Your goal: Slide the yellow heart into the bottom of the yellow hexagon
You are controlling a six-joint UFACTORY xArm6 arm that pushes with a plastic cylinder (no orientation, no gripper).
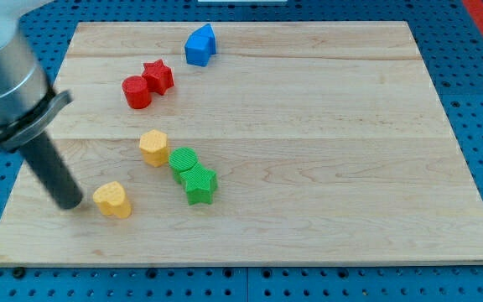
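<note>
pale wooden board (309,126), blue pegboard (476,101) beneath

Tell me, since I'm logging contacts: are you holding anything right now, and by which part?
Nothing is held. My tip rests on the board just left of the yellow heart; a narrow gap shows between them.

The board (325,151) was pale wood with a visible grain, smooth and matt, made of joined planks. The yellow heart (112,200) and yellow hexagon (153,148) looked like matt plastic, as did the green star (199,184), whose top showed fine ridges. The rod (53,172) was dark, faintly glossy. The blue base (476,92) around the board was perforated.
</note>
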